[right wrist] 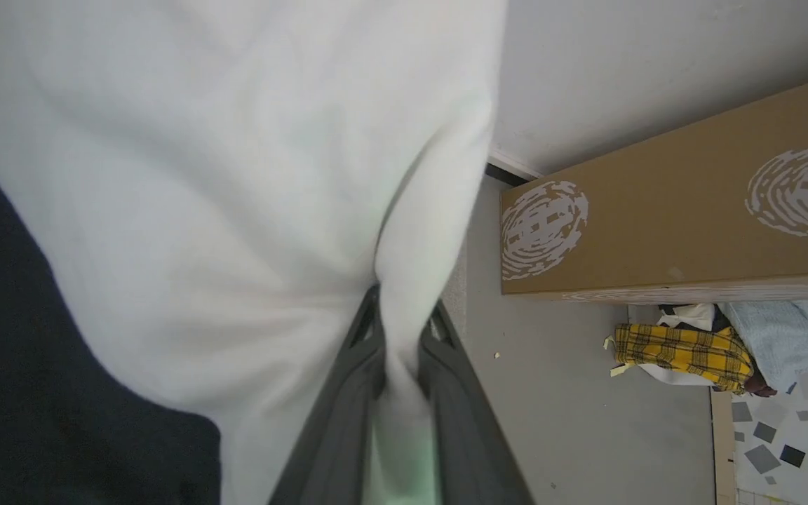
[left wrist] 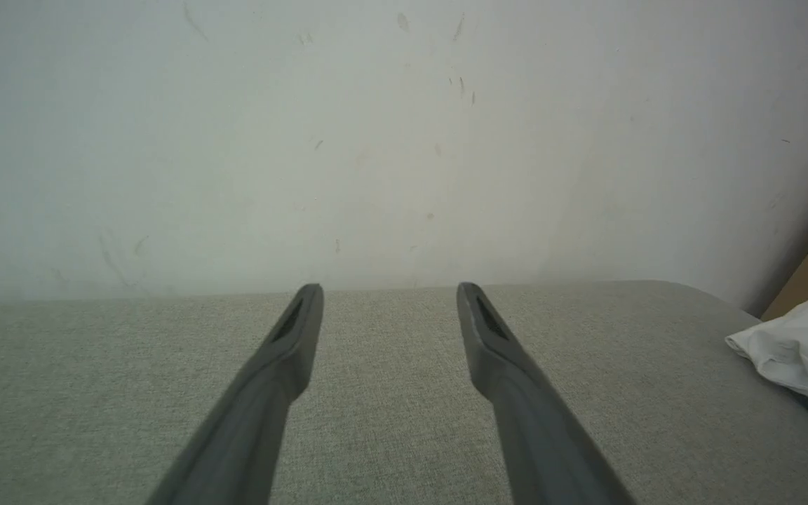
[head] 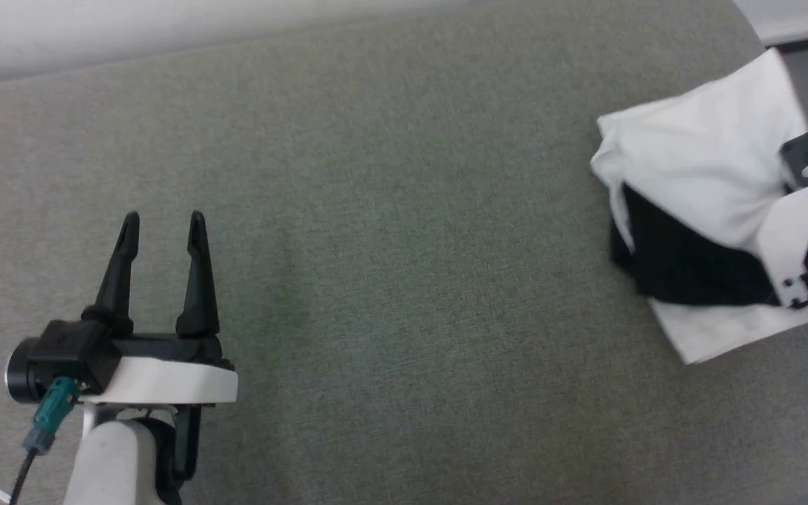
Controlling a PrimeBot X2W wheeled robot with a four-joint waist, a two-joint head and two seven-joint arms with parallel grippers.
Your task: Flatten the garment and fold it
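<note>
Clearly the right jaws pinch a white fold of the garment (head: 698,168) at the right end of the surface (head: 404,245); the left jaws gape empty, well apart.

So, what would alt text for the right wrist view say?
The right gripper pinches a fold of the white garment, which drapes across most of the picture, black at lower left. Beyond it lie a grey floor, a brown cardboard box and a yellow plaid cloth.
</note>
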